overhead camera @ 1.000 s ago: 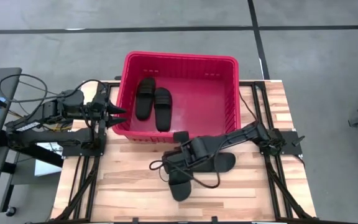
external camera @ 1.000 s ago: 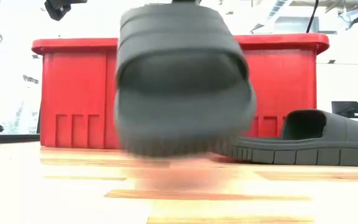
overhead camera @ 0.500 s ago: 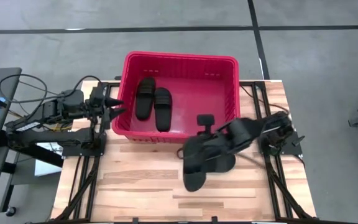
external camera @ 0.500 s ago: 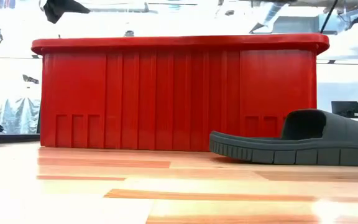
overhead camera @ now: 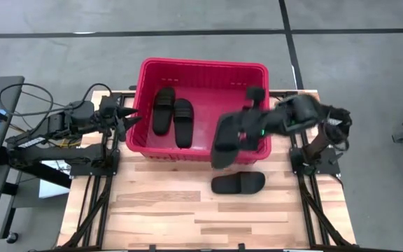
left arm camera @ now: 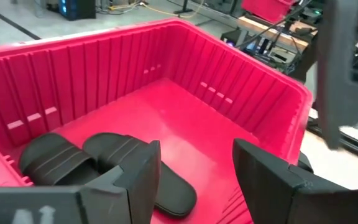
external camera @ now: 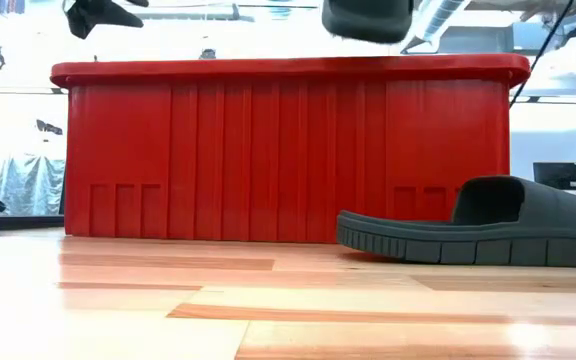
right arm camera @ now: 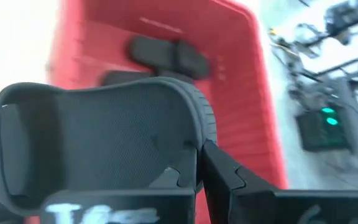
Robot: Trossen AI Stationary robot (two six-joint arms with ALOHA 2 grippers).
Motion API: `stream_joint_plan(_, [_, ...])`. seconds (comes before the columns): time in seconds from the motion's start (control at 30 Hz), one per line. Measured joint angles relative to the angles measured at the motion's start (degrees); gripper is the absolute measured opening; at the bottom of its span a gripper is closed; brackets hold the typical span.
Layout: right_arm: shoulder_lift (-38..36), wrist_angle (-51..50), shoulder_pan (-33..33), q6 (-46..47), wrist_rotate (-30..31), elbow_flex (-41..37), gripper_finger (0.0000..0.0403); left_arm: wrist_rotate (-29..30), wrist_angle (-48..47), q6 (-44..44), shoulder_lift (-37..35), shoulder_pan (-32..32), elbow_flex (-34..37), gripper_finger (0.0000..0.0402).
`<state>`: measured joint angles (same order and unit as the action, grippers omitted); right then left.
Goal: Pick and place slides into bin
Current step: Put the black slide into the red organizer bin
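the right tool (right arm camera: 199,163) pinches a black slide sandal (overhead camera: 226,142) above the red bin's (overhead camera: 145,66) near rim; best released once fully over the bin floor. the left tool (left arm camera: 194,177) waits spread beside the bin.

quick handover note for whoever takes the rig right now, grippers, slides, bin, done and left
Right gripper: shut on a slide, held in the air over the bin's near-right rim.
Left gripper: jaws open, empty, waiting at the bin's left wall.
Done: two slides lie side by side in the bin's left half.
Left: release the held slide into the bin, then fetch the last slide from the table in front of the bin.
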<state>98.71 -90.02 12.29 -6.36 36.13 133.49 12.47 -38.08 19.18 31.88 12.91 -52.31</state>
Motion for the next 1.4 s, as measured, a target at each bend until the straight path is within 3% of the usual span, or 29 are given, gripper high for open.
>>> stream_joint_plan(0.27, [-2.86,0.02,-14.56,-10.55,-0.70,0.02,0.0000,0.02,-3.45,-5.00,0.02,0.00,0.00,0.0190])
stream_joint_plan(0.77, [1.61,0.44,-39.61,-24.35,-21.81,0.00,0.0000,1.41,-2.46,-6.58,0.02,-0.02,0.00,0.0190])
stream_joint_plan(1.1, [9.68,3.03,-48.80,-27.53,-36.00,-0.07,0.0000,11.28,0.76,-6.60,0.00,0.00,0.00,0.0190])
stream_joint_plan(1.23, [11.17,2.40,-52.10,-27.07,-36.80,0.00,0.0000,15.14,2.07,-6.58,0.02,0.00,0.00,0.0190])
stream_joint_plan(1.4, [13.02,1.09,-54.91,-27.09,-40.54,0.00,0.0000,15.65,2.07,-6.58,0.02,0.00,0.00,0.0190])
